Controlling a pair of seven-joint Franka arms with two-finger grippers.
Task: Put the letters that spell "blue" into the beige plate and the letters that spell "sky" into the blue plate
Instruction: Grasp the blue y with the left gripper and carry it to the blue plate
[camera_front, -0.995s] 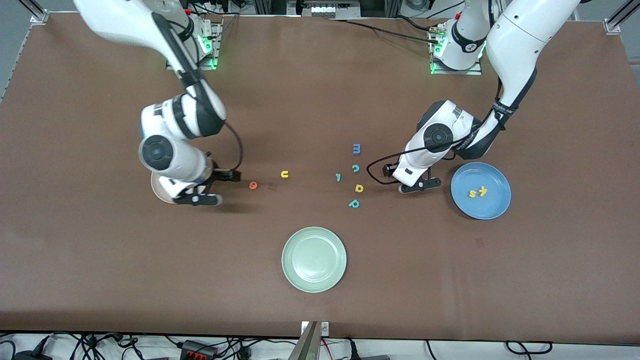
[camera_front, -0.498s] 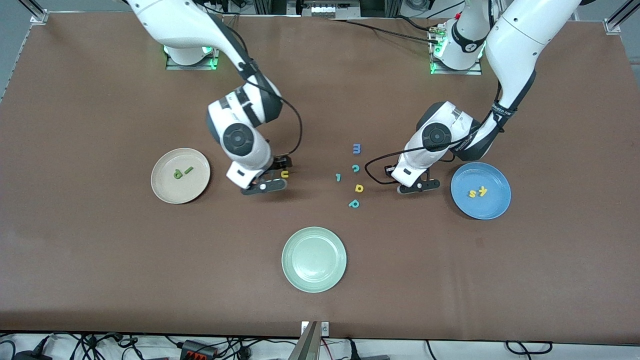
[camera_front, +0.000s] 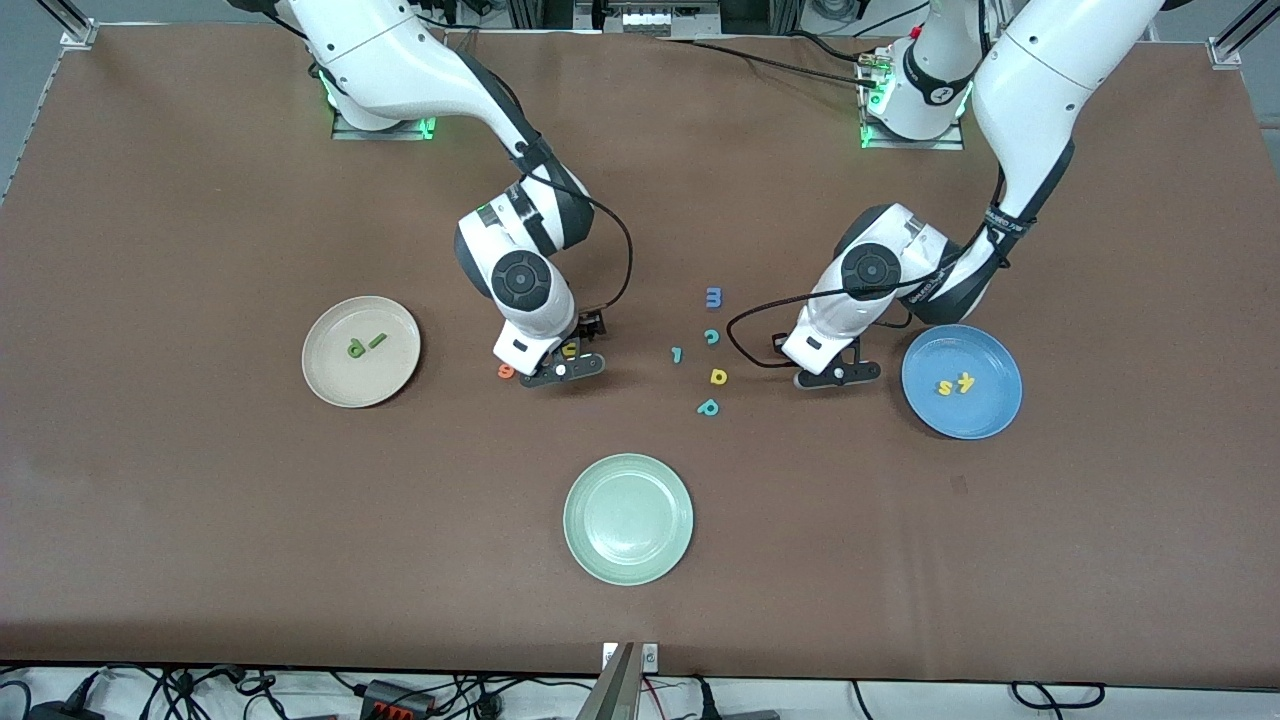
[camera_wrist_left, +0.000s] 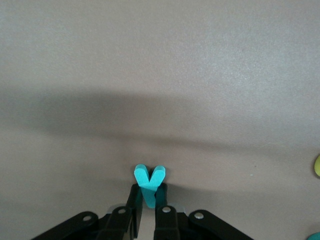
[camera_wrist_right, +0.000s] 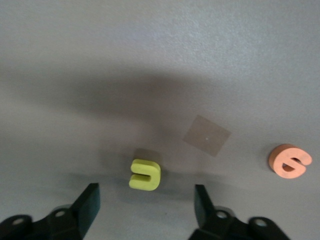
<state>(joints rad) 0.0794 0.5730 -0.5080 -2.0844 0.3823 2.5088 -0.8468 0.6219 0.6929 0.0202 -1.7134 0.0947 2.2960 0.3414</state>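
The left pincer (camera_wrist_left: 149, 210) is clamped on the teal k (camera_wrist_left: 149, 182), low over the tabletop (camera_front: 200, 500) beside the blue plate (camera_front: 985, 415); lift it clear before carrying. The right pincer (camera_wrist_right: 145, 205), fingers apart, straddles the yellow u (camera_wrist_right: 145, 174); centre, then close. No readable writing.

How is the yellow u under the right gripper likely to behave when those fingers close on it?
The yellow u looks like thick foam lying flat on the table, so it is probably very light and slightly squashy. Its flat faces make rolling unlikely, though it may skid if one finger touches first. The right gripper stands open over it, fingers either side.
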